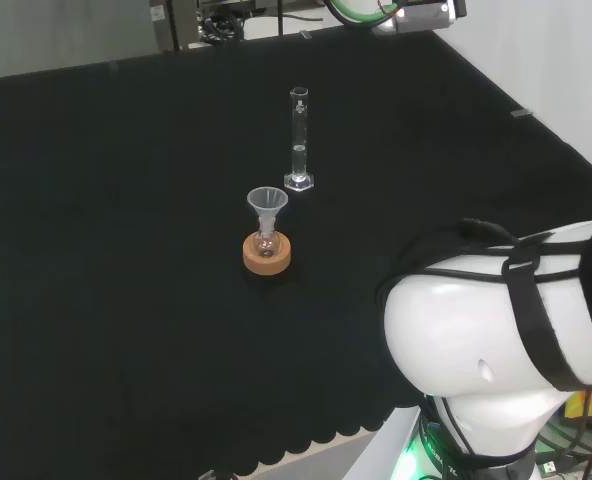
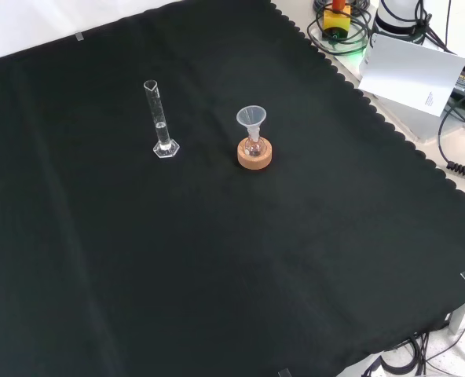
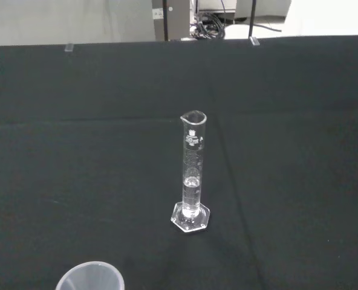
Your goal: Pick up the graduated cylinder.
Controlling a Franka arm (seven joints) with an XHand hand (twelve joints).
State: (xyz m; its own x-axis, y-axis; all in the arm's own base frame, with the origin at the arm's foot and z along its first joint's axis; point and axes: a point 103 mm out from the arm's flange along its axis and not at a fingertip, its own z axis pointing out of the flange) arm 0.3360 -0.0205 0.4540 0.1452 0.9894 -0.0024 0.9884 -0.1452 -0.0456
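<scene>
A clear glass graduated cylinder (image 1: 299,140) stands upright on its hexagonal foot on the black cloth, with a little liquid in its lower part. In the front view the cylinder (image 2: 161,119) stands left of the funnel. The wrist view looks straight at the cylinder (image 3: 192,175) from some distance, free on all sides, nothing touching it.
A small round flask on a cork ring (image 1: 267,252) carries a clear funnel (image 1: 267,205) in its neck, a little nearer than the cylinder in the head view. The funnel's rim (image 3: 91,278) shows close in the wrist view. The arm's white link (image 1: 506,320) stands at the right.
</scene>
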